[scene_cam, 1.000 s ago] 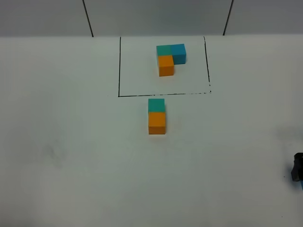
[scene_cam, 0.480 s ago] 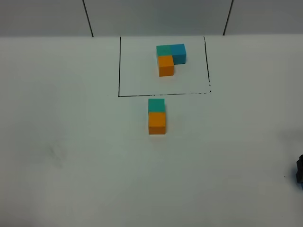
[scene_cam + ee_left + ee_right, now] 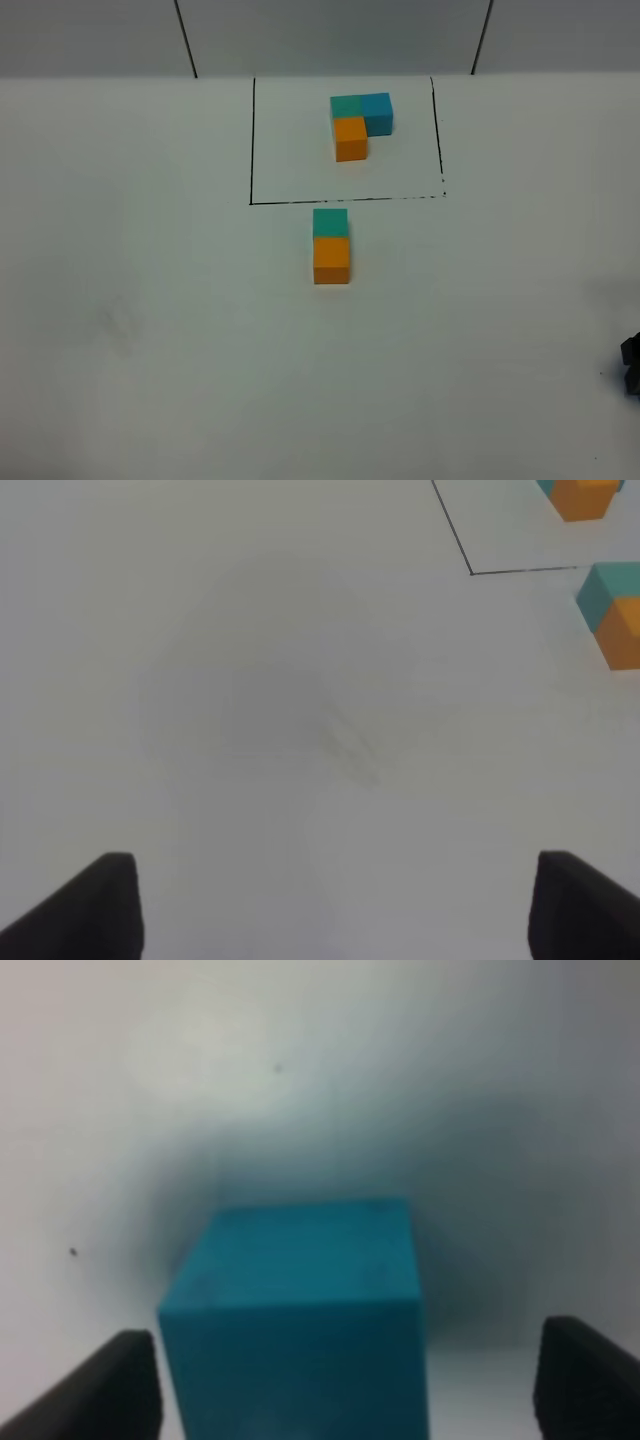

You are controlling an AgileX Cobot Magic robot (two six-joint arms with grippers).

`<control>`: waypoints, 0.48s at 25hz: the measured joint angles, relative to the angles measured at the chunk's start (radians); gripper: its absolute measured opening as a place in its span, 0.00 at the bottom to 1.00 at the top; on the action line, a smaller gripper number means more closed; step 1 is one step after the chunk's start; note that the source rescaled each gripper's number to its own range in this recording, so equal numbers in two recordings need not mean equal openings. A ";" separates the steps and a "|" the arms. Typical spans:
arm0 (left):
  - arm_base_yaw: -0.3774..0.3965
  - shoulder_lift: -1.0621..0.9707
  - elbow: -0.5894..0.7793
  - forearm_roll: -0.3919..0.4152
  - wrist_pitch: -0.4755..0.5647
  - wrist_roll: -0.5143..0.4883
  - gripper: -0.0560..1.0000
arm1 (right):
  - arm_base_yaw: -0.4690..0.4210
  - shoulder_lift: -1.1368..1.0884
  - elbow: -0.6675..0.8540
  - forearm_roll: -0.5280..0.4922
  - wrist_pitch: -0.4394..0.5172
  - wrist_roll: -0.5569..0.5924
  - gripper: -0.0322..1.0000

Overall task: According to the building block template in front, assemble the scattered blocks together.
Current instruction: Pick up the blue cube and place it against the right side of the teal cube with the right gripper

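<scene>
The building block template (image 3: 360, 122) is an L of teal, blue and orange cubes inside a black drawn rectangle at the far middle. Just in front of the frame, a teal cube (image 3: 330, 222) and an orange cube (image 3: 331, 260) sit joined in a line; they also show in the left wrist view (image 3: 612, 615). The blue cube (image 3: 300, 1310) fills the right wrist view, on the table between the spread fingers of my right gripper (image 3: 345, 1390), which are not shut on it. That gripper barely shows at the right edge of the exterior high view (image 3: 632, 365). My left gripper (image 3: 335, 910) is open and empty over bare table.
The white table (image 3: 150, 330) spreads around the blocks. A grey back wall with two dark seams (image 3: 186, 40) rises behind the frame. A corner of the frame line (image 3: 470, 572) shows in the left wrist view.
In the exterior high view my right gripper has barely moved at the right edge. The blocks have not moved.
</scene>
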State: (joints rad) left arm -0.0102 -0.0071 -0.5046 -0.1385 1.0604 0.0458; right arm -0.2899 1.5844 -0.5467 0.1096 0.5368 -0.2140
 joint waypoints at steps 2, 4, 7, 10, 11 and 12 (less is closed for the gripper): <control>0.000 0.000 0.000 0.000 0.000 0.000 0.74 | 0.000 0.003 0.000 0.008 0.000 -0.020 0.39; 0.000 0.000 0.000 0.000 0.000 0.000 0.74 | 0.000 0.003 -0.001 0.014 0.002 -0.046 0.09; 0.000 0.000 0.000 0.000 0.000 0.000 0.74 | 0.015 0.003 -0.040 0.014 0.053 -0.083 0.03; 0.000 0.000 0.000 0.000 0.000 0.001 0.74 | 0.091 0.003 -0.141 -0.026 0.161 -0.176 0.03; 0.000 0.000 0.000 0.000 0.000 0.001 0.74 | 0.131 0.001 -0.182 -0.052 0.193 -0.227 0.03; 0.000 0.000 0.000 0.000 0.000 0.001 0.74 | 0.174 0.001 -0.236 -0.073 0.226 -0.271 0.03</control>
State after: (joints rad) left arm -0.0102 -0.0071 -0.5046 -0.1385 1.0604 0.0467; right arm -0.1158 1.5858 -0.7832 0.0364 0.7628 -0.4854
